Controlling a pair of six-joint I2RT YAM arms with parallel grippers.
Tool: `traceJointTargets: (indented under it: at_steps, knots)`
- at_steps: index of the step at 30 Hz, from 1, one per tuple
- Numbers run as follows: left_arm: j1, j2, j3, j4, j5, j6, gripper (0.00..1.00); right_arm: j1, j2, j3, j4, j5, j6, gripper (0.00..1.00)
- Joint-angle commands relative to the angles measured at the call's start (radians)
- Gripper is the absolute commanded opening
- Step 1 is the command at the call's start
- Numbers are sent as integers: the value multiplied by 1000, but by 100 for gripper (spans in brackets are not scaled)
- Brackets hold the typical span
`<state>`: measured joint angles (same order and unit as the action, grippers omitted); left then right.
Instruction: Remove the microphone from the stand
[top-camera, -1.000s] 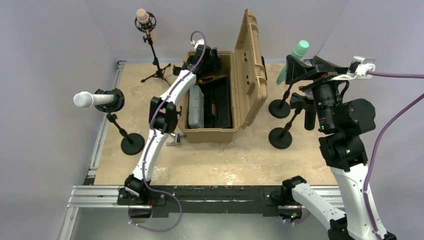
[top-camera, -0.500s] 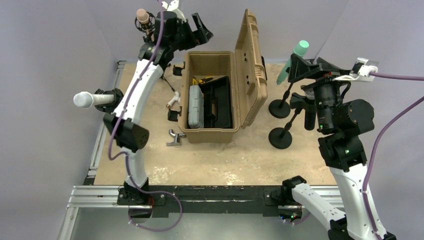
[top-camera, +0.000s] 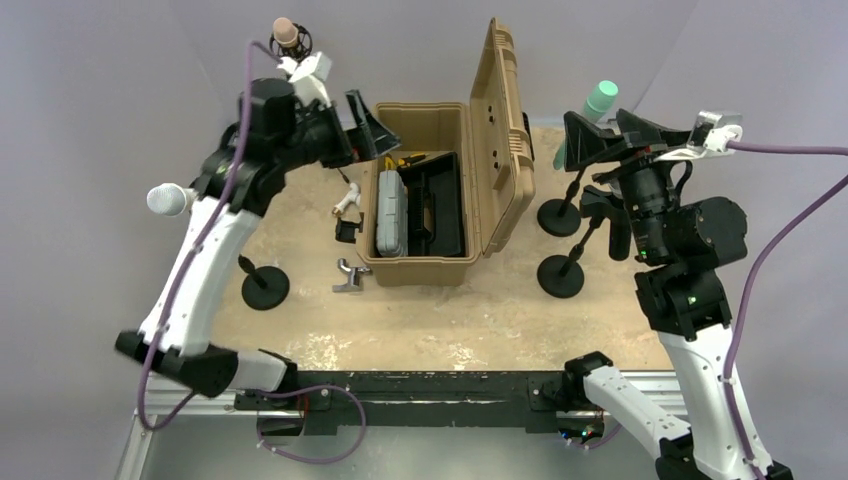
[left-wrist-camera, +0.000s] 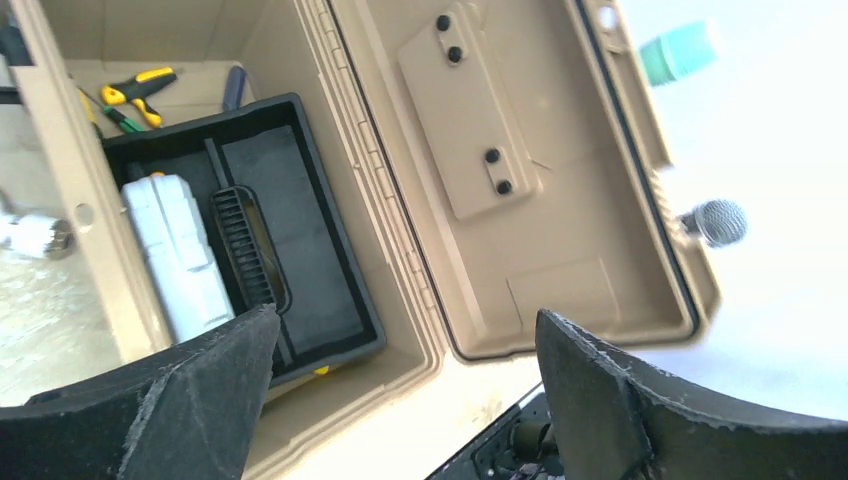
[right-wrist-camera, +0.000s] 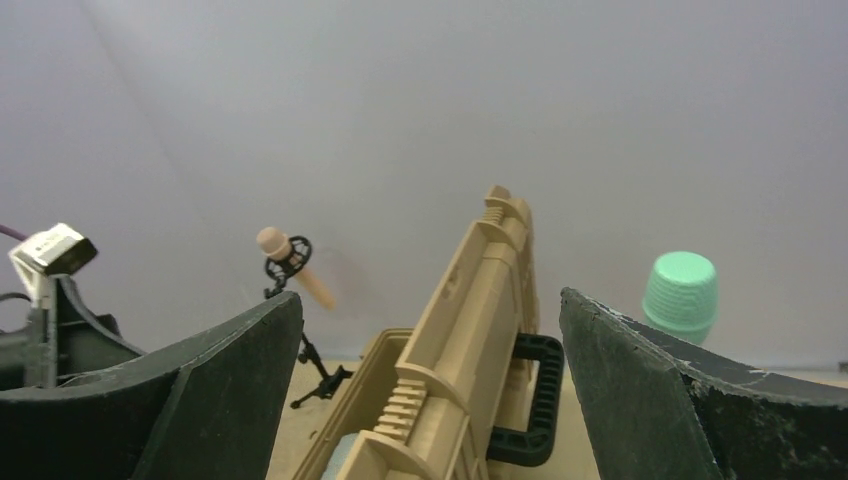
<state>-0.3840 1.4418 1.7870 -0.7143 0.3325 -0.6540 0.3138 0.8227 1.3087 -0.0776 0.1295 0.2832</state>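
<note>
A silver microphone (top-camera: 165, 198) lies level in a stand with a round base (top-camera: 265, 288) at the left. A pink microphone (top-camera: 285, 30) sits in a shock mount at the back. A green microphone (top-camera: 600, 100) stands on a stand at the right, base (top-camera: 555, 217); it also shows in the right wrist view (right-wrist-camera: 682, 292). My left gripper (top-camera: 372, 125) is open and empty, raised beside the toolbox's left wall (left-wrist-camera: 405, 318). My right gripper (top-camera: 595, 125) is open and empty just beside the green microphone (right-wrist-camera: 430, 298). The left wrist view shows another silver microphone head (left-wrist-camera: 715, 222).
An open tan toolbox (top-camera: 420, 265) stands mid-table with its lid (top-camera: 505, 130) upright, holding a black tray (left-wrist-camera: 290, 230) and a grey case (top-camera: 392, 215). A second round-based stand (top-camera: 560, 275) is near my right arm. Small metal parts (top-camera: 350, 275) lie left of the toolbox.
My left arm has lifted out of the toolbox and swung up and to the left, now covering the left stand's clamp. My right gripper has turned slightly, staying by the green microphone.
</note>
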Motion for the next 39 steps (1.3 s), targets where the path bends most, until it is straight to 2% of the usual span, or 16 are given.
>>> traceJointTargets:
  at_steps: [1, 5, 10, 15, 19, 24, 29, 34, 39]
  knots:
    - [-1, -199, -22, -151, -67, 135, 97, -2, -10, 19, 128, -175, -15, 99]
    - [-1, -404, -122, -175, -124, 232, 100, -3, 58, 65, 121, -227, -1, 97]
    - [0, -647, -210, -165, -207, 254, 100, -2, 92, 85, 146, -289, 19, 96]
    - [0, -762, -189, -246, -446, 285, 100, -2, 143, 108, 150, -341, 34, 96]
    - [0, -824, -165, -277, -574, 328, 100, -2, 202, 161, 134, -404, 47, 99]
    - [-1, -939, -192, -236, -762, 373, 100, 0, 234, 183, 180, -478, 89, 99]
    - [-1, -962, -205, -230, -973, 410, 100, 29, 259, 212, 190, -490, 101, 99]
    - [-1, -889, -269, -254, -1148, 439, 100, 82, 287, 235, 169, -473, 88, 99]
    - [-1, -868, -423, -99, -1217, 459, 100, 139, 301, 240, 153, -449, 80, 99]
